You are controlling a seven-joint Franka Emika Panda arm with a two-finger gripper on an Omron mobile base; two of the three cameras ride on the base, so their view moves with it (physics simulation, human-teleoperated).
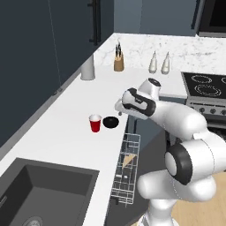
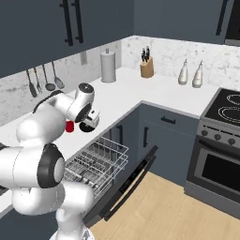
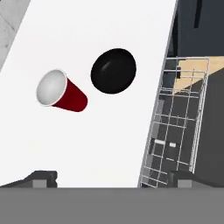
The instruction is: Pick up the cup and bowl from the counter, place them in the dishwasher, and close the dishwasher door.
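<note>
The red cup stands upright on the white counter, and the black bowl sits just to its right near the counter's edge. My gripper hovers above the bowl, open and holding nothing. In the hand view the cup and the bowl lie side by side ahead of my gripper, whose fingertips stand far apart. The dishwasher's wire rack is pulled out below the counter edge. The dishwasher door hangs open, folded down. The arm partly hides the cup from the right.
A dark sink is set into the counter at the near left. A grey canister, a knife block and two bottles stand along the back. The stove and its oven are on the right.
</note>
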